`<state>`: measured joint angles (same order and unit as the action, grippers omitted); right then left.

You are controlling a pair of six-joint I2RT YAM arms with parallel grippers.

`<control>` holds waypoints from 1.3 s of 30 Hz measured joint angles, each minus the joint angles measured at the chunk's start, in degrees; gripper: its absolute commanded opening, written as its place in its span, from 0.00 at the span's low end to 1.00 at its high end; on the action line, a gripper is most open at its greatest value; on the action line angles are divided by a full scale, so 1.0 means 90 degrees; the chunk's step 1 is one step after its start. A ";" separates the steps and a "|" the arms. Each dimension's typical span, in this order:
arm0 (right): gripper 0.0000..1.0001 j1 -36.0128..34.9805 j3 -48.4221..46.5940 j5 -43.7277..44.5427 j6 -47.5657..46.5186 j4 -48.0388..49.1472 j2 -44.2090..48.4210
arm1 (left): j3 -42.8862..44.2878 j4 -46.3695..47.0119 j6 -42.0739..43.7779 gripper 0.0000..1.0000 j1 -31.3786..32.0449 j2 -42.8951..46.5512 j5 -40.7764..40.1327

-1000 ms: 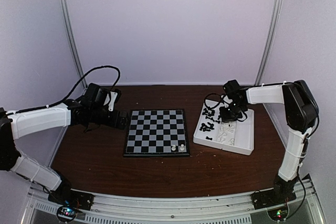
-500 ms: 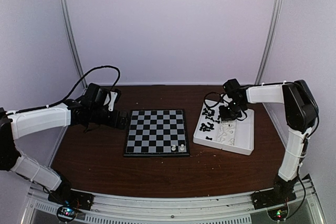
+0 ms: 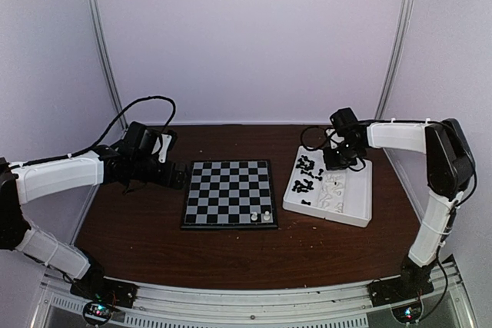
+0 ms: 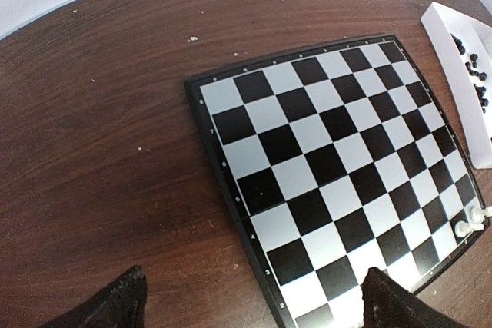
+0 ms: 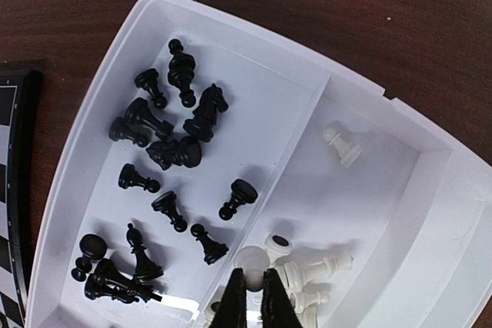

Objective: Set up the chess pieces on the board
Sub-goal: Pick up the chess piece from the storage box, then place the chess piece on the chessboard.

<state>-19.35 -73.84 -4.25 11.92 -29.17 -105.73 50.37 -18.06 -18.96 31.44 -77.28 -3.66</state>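
The board (image 3: 229, 192) lies mid-table with two white pieces (image 3: 261, 217) on its near right squares; the left wrist view shows them at the board's (image 4: 330, 151) right edge (image 4: 469, 222). My right gripper (image 5: 254, 274) is shut on a white chess piece (image 5: 252, 260) just above the white tray's (image 5: 430, 190) right compartment, over a small heap of white pieces (image 5: 315, 270). Several black pieces (image 5: 177, 151) lie in the left compartment. My left gripper (image 4: 254, 309) hovers open over the board's left edge, holding nothing.
The divided white tray (image 3: 354, 209) sits right of the board on the brown table. A lone white pawn (image 5: 342, 146) lies at the far end of the right compartment. The tray's corner (image 4: 450, 44) shows in the left wrist view.
My right gripper has closed the last bit onto the white piece, and its arm has risen slightly over the tray. The left arm has not moved.
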 measured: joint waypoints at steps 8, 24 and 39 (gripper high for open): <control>0.02 0.0000 0.0000 0.0019 -0.0007 -0.0046 0.0063 | 0.0000 0.0000 0.0000 0.98 0.0000 0.0000 0.0000; 0.03 -0.1511 -0.0010 -0.0928 -0.0860 -0.0532 0.0865 | 0.0000 0.0007 -0.0002 0.98 0.0000 -0.0046 0.0100; 0.03 -0.2817 -0.0845 -0.1090 -0.1132 -0.0816 -0.0117 | 0.0000 0.0005 -0.0002 0.98 0.0000 -0.0046 0.0119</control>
<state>-44.71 -81.45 -14.06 1.74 -36.51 -106.78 50.37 -18.02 -18.98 31.44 -77.69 -2.59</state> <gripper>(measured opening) 0.060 0.976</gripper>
